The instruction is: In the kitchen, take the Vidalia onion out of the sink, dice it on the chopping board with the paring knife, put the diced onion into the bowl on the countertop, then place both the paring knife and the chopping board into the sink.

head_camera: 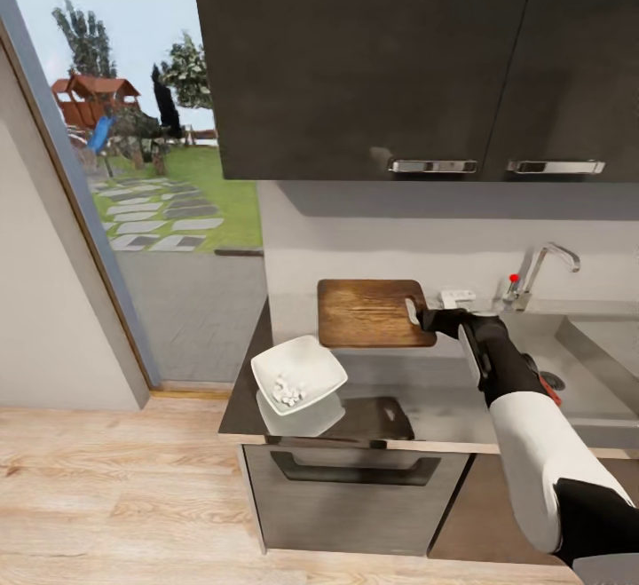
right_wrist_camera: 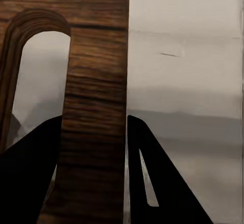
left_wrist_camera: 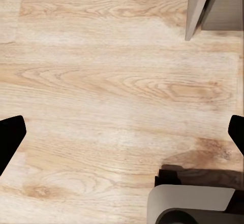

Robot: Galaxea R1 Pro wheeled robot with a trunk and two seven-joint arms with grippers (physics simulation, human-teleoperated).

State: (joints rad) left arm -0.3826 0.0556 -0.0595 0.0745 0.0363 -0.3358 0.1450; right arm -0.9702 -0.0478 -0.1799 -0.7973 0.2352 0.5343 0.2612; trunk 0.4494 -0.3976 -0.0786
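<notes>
Bowl on bench holds white onion dice. Right tool clamps chopping board by slot end, lifted off bench. Left tool spread wide, empty, over floor.

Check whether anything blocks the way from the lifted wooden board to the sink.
Nothing visible does. The right claw grips the brown wooden chopping board at its handle-slot end, raised above the grey steel countertop. The grey steel sink lies just beyond the arm; only the chrome tap stands at its back edge.
</notes>
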